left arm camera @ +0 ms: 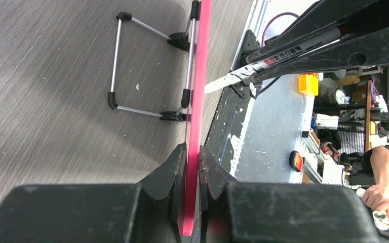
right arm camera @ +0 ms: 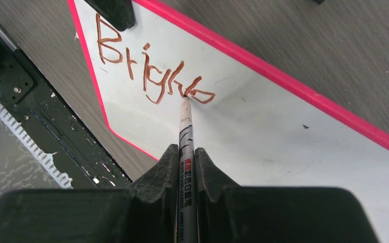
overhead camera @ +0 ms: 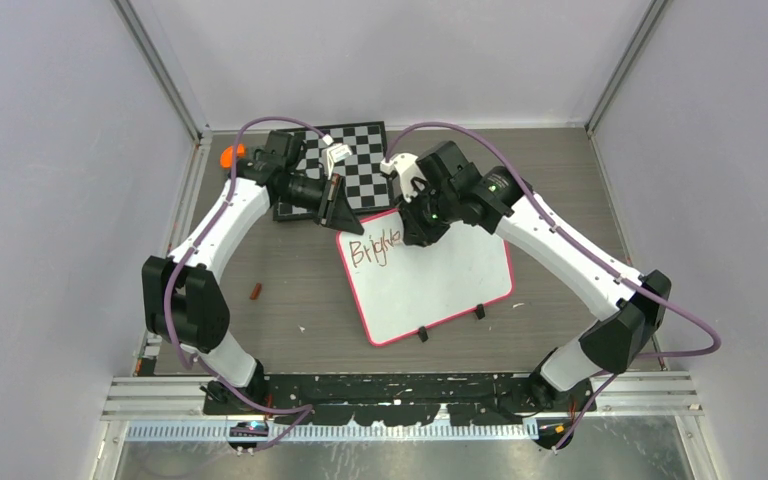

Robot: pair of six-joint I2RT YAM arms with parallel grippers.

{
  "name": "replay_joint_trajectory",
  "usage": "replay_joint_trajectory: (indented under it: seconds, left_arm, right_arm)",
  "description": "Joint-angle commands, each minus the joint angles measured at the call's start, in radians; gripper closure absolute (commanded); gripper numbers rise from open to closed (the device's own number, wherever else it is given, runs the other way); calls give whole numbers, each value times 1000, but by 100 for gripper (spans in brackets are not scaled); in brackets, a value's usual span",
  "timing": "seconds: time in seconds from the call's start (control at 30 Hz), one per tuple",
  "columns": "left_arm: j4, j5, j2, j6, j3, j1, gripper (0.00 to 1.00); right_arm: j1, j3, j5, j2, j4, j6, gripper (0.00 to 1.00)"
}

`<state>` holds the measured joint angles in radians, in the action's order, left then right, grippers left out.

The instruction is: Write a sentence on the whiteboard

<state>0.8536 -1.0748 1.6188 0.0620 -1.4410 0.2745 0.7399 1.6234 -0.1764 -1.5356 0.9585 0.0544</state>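
The whiteboard (overhead camera: 430, 280) stands tilted mid-table, white with a pink-red rim. The sentence (overhead camera: 375, 248) reads only "Brighte" in reddish-brown letters at the board's far left corner, also in the right wrist view (right arm camera: 152, 71). My left gripper (overhead camera: 340, 212) is shut on the board's far rim; the left wrist view shows the pink edge (left arm camera: 198, 101) pinched between the fingers (left arm camera: 174, 172). My right gripper (overhead camera: 412, 232) is shut on a grey whiteboard marker (right arm camera: 187, 152), whose tip (right arm camera: 184, 98) touches the board at the last letter.
A black-and-white checkered board (overhead camera: 345, 165) lies behind the whiteboard. An orange object (overhead camera: 230, 156) sits at the far left. A small brown piece (overhead camera: 255, 291) lies on the table left of the board. Two black clip feet (overhead camera: 450, 322) are on the board's near edge.
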Motion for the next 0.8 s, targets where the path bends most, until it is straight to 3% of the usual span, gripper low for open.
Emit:
replay_joint_trajectory:
  seconds: [0.0, 0.77]
  left_arm:
    - [22, 10, -27, -10, -20, 0, 100]
    - [21, 8, -25, -12, -20, 0, 100]
  right_arm:
    - [-4, -39, 11, 45, -33, -4, 100]
    - [-4, 34, 28, 48, -9, 13, 100]
